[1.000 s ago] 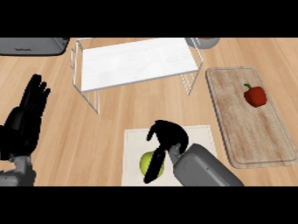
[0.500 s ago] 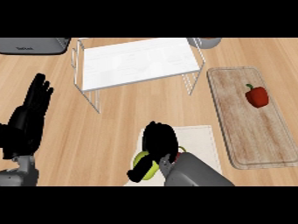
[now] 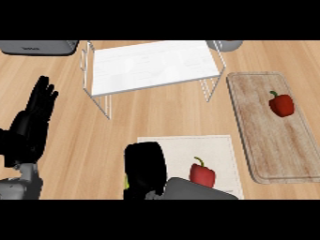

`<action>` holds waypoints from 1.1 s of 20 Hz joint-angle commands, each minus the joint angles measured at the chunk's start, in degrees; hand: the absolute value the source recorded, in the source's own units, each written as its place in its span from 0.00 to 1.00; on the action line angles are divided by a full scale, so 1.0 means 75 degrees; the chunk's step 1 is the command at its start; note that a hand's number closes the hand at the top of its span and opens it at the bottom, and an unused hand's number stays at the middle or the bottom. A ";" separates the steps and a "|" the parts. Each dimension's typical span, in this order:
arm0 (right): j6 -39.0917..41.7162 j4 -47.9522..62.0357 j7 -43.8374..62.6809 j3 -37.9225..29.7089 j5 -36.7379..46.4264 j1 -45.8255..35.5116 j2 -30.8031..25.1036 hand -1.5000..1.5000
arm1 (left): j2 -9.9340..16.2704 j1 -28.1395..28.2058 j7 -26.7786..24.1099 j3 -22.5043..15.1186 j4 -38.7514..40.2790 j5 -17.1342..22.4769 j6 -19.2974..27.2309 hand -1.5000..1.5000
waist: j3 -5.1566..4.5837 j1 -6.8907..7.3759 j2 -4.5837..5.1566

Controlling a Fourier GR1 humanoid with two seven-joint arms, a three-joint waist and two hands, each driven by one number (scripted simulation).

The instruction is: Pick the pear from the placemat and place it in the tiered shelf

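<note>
The green pear (image 3: 126,181) is in my right hand, past the left edge of the pale placemat (image 3: 190,146); only a thin sliver of it shows. My right hand (image 3: 146,168) covers it from above, fingers curled down round it. The tiered shelf (image 3: 152,65), a white top on wire legs, stands beyond the placemat at the counter's back middle. My left hand (image 3: 31,123) rests open at the left edge, fingers up, away from everything.
A red pepper (image 3: 202,174) lies on the placemat just right of my right hand. A second red pepper (image 3: 281,104) sits on the wooden cutting board (image 3: 277,145) at the right. Grey objects stand at the back left (image 3: 34,46) and back right (image 3: 224,45).
My right hand has moved left and taken the pear along, hiding nearly all of it. The forearm's shift uncovered the red pepper on the placemat. The left hand stays put.
</note>
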 commanded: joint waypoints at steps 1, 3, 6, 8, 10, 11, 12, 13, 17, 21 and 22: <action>-0.0619 -0.1136 0.1643 0.0283 -0.0257 -0.0611 0.0065 1.00 | -0.0091 0.0039 0.0210 -0.0154 -0.0140 -0.0146 0.0081 0.50 | 0.0002 -0.0007 -0.0027; -0.1377 -0.1431 0.1398 -0.0084 0.0155 -0.0649 0.0064 1.00 | -0.0081 0.0021 0.0098 -0.0043 -0.0054 -0.0075 0.0072 0.50 | 0.0004 -0.0046 -0.0051; -0.1679 -0.1967 0.1525 -0.0964 0.0603 -0.1039 0.0064 1.00 | -0.0211 0.0323 -0.0086 -0.0166 -0.0109 -0.0206 0.0162 0.50 | 0.0003 -0.0135 -0.0097; -0.1623 -0.2121 0.1886 -0.1456 0.0934 -0.1259 0.0064 1.00 | -0.0086 0.0314 -0.0052 0.0008 0.0003 -0.0033 0.0013 0.50 | -0.0001 -0.0227 -0.0104; -0.1524 -0.2275 0.2382 -0.1618 0.1409 -0.1596 0.0063 1.00 | -0.0209 0.0207 -0.0001 -0.0091 0.0004 -0.0236 0.0235 0.50 | -0.0004 -0.0294 -0.0130; -0.1331 -0.2420 0.2512 -0.1933 0.1512 -0.1715 0.0063 1.00 | -0.0042 0.0383 -0.0209 0.0088 0.0078 -0.0041 -0.0013 0.50 | -0.0010 -0.0304 -0.0131; -0.1152 -0.2619 0.2746 -0.1903 0.1792 -0.1740 0.0063 1.00 | -0.0085 0.0306 -0.0179 0.0148 0.0200 -0.0026 0.0053 0.50 | -0.0009 -0.0376 -0.0134; -0.0854 -0.2607 0.2889 -0.2193 0.1789 -0.2024 0.0062 1.00 | -0.0272 0.0314 -0.0099 -0.0109 -0.0041 -0.0313 0.0317 0.50 | -0.0005 -0.0338 -0.0139; -0.0291 -0.2544 0.3176 -0.2677 0.2122 -0.2471 0.0062 1.00 | -0.0020 0.0404 -0.0005 0.0135 -0.0227 -0.0017 0.0012 0.50 | -0.0007 -0.0262 -0.0098; -0.0169 -0.2278 0.2575 -0.3067 0.2388 -0.2086 0.0061 1.00 | -0.0151 -0.0033 0.0042 0.0092 0.0231 -0.0197 0.0178 0.50 | -0.0003 -0.0340 -0.0022; 0.0002 -0.2552 0.3009 -0.3248 0.2358 -0.2510 0.0062 1.00 | 0.0160 0.0355 0.0038 0.0347 -0.0184 0.0143 -0.0181 0.50 | -0.0005 -0.0230 -0.0065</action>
